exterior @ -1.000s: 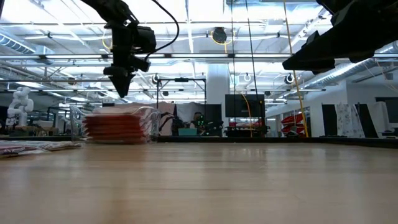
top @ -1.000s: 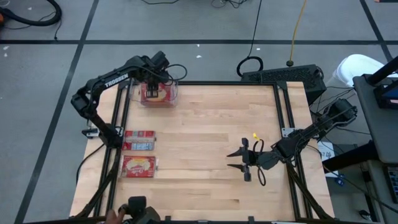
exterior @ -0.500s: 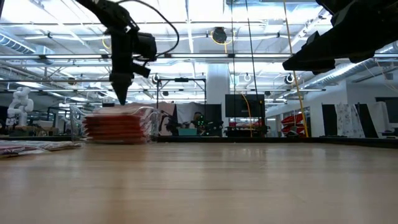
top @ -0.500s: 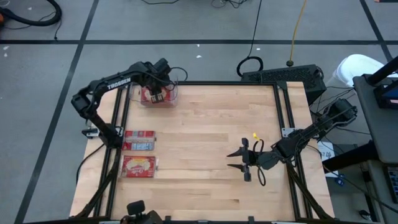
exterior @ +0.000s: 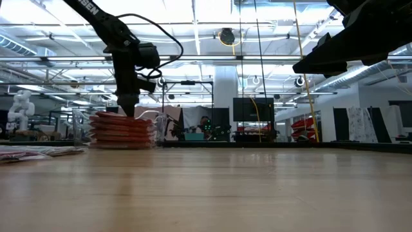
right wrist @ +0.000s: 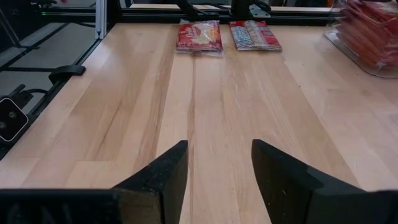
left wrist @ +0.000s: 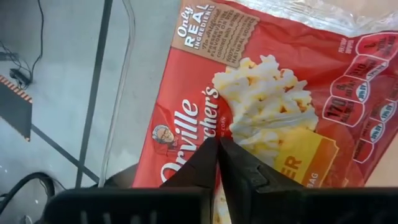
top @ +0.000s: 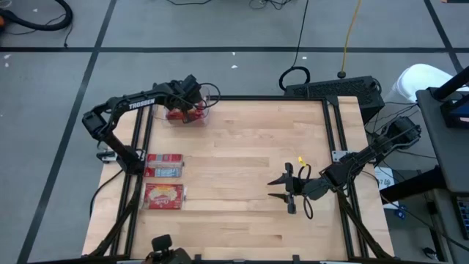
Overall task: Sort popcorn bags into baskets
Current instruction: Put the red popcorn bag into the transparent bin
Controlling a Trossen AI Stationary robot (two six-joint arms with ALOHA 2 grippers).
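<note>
From above, the left gripper (top: 192,105) sits over the one clear basket (top: 205,108); two loose popcorn bags (top: 164,165) lie well apart from it on the worktop (top: 249,169). Low view: perhaps six packets stacked beneath. Left wrist: fingers closed, tips on the top bag (left wrist: 261,93). Right gripper (right wrist: 214,165) open, empty.

- Top bag (left wrist: 261,106) in the bin: red, cream-yellow popcorn picture, tan label, white lettering.
- Near-left bag (top: 164,196): red with a yellow centre.
- Bag (top: 164,166) beyond it: red, with a grey-blue strip.
- Table (top: 249,176): pale wood planks, black frame.
- Arms: black.
</note>
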